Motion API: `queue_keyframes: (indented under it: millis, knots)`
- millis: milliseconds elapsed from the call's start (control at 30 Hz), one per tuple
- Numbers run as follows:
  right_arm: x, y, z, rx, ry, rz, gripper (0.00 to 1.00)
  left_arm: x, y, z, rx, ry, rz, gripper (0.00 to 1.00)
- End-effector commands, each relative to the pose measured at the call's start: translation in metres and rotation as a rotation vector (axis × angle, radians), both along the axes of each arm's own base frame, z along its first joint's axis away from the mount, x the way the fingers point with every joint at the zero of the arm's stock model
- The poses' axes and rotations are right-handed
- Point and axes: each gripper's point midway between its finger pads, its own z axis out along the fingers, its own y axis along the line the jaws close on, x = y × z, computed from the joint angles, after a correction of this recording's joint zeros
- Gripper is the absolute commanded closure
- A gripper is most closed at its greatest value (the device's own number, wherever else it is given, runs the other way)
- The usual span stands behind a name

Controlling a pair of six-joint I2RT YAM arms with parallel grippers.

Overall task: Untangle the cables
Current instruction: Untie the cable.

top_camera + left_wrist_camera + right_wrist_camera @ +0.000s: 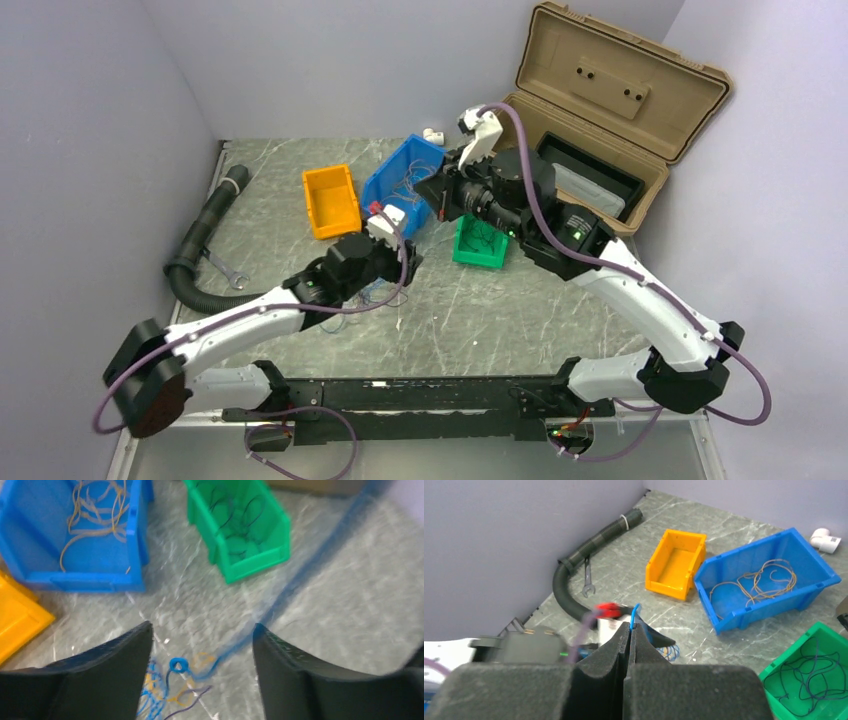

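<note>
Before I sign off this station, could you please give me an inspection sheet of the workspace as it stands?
Surface: grey marbled table, partly covered.
Job's things: mixed tangle on the table; yellow-orange cables in blue bin; dark cables in green bin; orange bin empty.
Clutter: black hose, wrench, white fitting.
Grippers: left gripper open over the tangle; right gripper shut on a blue cable.
Cables: purple arm leads, loose along both arms.
Surroundings: open tan case, lilac walls.
</note>
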Motion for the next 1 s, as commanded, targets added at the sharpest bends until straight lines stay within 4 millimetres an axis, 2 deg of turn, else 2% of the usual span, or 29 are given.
queue_keyframes:
  millis: [0, 133, 300, 400, 500, 633, 733, 867, 967]
  knots:
    - [-0.017, -0.033, 0.068, 0.101, -0.092, -0.037, 1.0, 0.03, -0.003, -0.01, 0.002, 0.006, 0.123, 0.34]
    - [-0.024, -0.081, 0.117, 0.161, -0.181, -0.166, 1.0, 0.029, -0.001, -0.023, -0.059, 0.028, 0.124, 0.44]
    - [-0.037, -0.156, 0.166, 0.275, -0.295, -0.376, 1.0, 0.031, 0.007, -0.034, -0.065, 0.062, 0.131, 0.55]
    - [-0.04, -0.197, 0.177, 0.308, -0.329, -0.515, 1.0, 0.033, 0.015, -0.044, -0.056, 0.091, 0.165, 0.61]
    - [-0.04, -0.22, 0.174, 0.299, -0.332, -0.611, 1.0, 0.031, 0.02, -0.046, -0.077, 0.09, 0.165, 0.67]
    - [-0.036, -0.222, 0.154, 0.256, -0.312, -0.642, 1.0, 0.025, 0.027, -0.031, -0.094, 0.058, 0.162, 0.79]
    - [-0.03, -0.216, 0.13, 0.211, -0.276, -0.651, 1.0, 0.02, 0.029, -0.013, -0.103, 0.026, 0.142, 0.8]
    - [-0.022, -0.191, 0.084, 0.122, -0.21, -0.586, 1.0, 0.009, 0.028, 0.013, -0.111, -0.014, 0.074, 0.81]
    - [-0.019, -0.167, 0.048, 0.049, -0.147, -0.513, 1.0, 0.002, 0.027, 0.029, -0.116, -0.038, 0.03, 0.91]
